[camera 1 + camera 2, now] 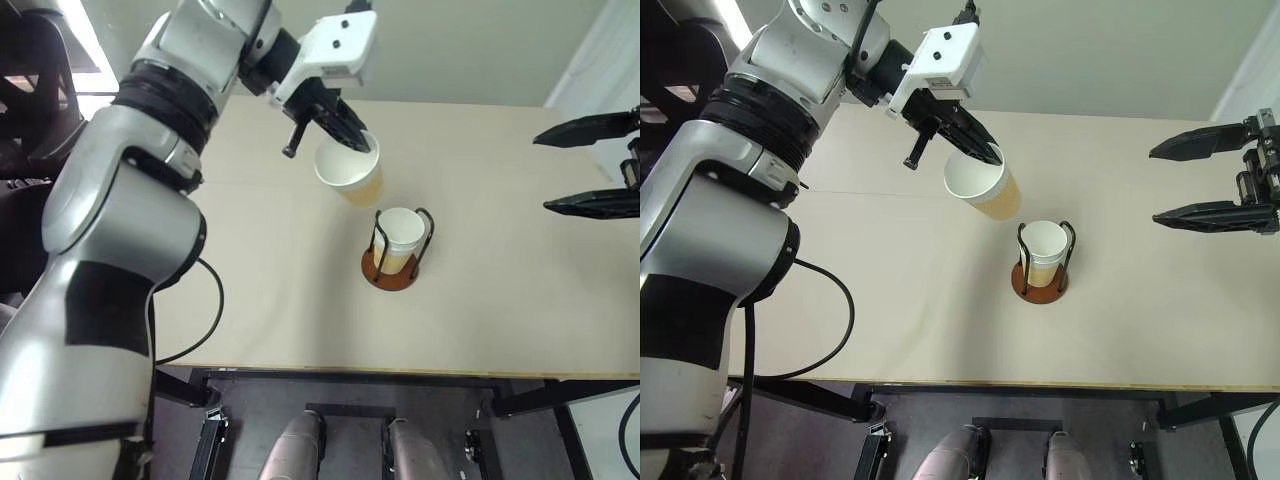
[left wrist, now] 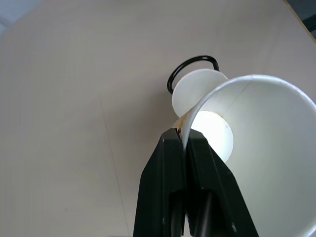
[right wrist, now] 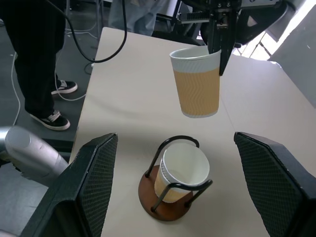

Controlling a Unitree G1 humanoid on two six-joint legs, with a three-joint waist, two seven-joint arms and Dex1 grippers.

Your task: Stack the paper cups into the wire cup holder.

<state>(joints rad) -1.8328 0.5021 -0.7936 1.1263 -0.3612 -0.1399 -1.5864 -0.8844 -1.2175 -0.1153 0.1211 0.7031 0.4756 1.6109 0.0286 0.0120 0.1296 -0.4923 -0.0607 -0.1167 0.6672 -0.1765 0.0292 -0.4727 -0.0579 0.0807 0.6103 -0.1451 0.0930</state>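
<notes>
Above the pale worktop (image 1: 250, 300), the left tool (image 1: 985, 152) pinches the rim of one paper cup (image 1: 985, 185), its two fingers closed on the wall. This cup hangs clear of the surface, long axis tilted, mouth facing up. Just beside and below it stands the wire cup holder (image 1: 391, 270), carrying two nested cups (image 1: 398, 238) upright between its two black loops, mouth up. Three cups are visible. The right tool (image 1: 1215, 180) hovers well apart to the right, fingers spread wide and empty. Beyond the worktop's near edge stands a person (image 3: 37, 59) in dark trousers, with cables (image 3: 74, 29) nearby.
</notes>
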